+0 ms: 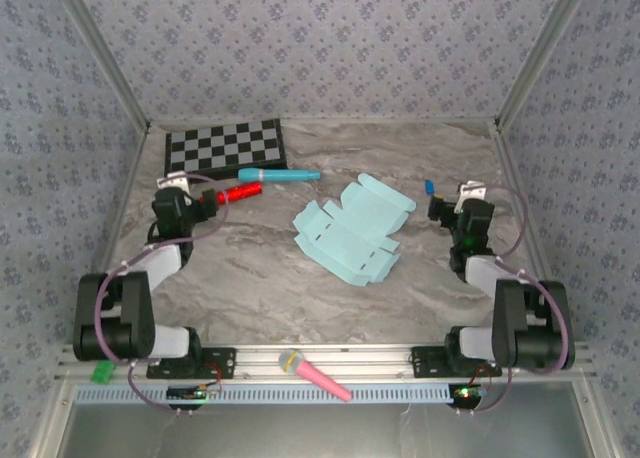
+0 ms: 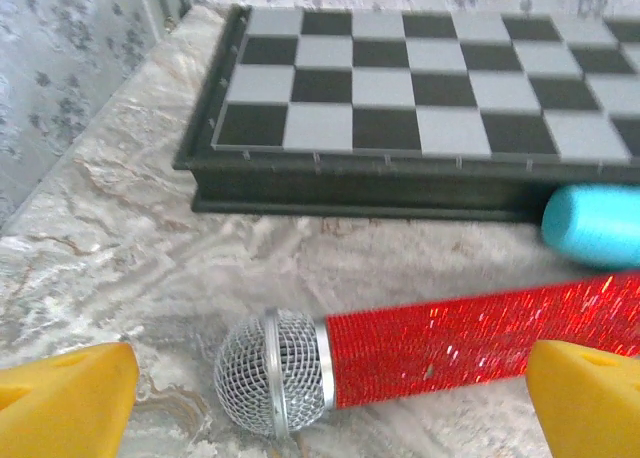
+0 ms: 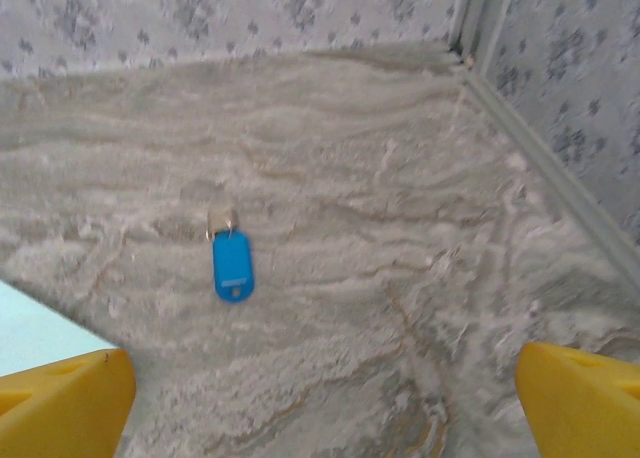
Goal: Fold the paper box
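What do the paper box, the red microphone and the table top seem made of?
Paper box: thin matte card, going by its flat die-cut flaps. Red microphone: glittery, rhinestone-like sleeve and shiny wire-mesh head, probably metal. Table top: marble-look, possibly printed laminate; low sheen.

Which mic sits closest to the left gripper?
The red glitter microphone, silver mesh head, right before the left gripper; the pink microphone lies on the near rail.

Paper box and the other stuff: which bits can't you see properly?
- Paper box: right wrist view, just a corner; left edge cuts it.
- Red microphone: left wrist view, handle cut by right edge.
- Teal pen: left wrist view, just its end; right edge again.
- Blue key tag: right wrist view, label too blurry.
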### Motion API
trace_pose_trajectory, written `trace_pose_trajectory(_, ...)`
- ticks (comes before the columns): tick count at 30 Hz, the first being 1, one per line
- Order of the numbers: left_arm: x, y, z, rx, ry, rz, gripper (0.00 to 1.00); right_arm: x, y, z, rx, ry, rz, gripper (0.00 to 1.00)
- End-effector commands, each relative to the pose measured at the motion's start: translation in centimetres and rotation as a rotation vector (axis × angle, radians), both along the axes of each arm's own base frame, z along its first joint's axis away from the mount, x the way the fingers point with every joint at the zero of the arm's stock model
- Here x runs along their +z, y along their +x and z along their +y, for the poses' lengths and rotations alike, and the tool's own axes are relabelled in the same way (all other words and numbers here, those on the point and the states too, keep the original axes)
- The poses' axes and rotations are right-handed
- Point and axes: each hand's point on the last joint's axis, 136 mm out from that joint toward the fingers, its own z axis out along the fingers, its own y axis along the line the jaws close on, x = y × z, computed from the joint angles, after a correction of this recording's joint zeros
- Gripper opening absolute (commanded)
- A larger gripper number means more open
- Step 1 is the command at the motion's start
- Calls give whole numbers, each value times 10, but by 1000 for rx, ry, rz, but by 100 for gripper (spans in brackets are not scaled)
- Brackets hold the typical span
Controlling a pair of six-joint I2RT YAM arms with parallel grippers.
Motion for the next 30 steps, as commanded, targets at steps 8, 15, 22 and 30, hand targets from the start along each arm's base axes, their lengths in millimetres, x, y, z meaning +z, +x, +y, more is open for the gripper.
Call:
trace_pose_trajectory(8, 9, -35, -135, -278, -225, 296, 91, 21, -3, 67, 226, 319, 277, 96)
trace_pose_trajectory(15, 6, -46, -265, -581, -272, 399, 67, 2, 24, 135, 410, 394, 446, 70)
trace_pose_trajectory(22, -13, -53, -343, -746, -314, 514, 38, -29, 43, 179, 473, 383, 579, 40)
trace_pose_trajectory(30, -42, -73, -392, -853, -381, 663, 0, -67, 62, 193, 433, 399, 673, 16)
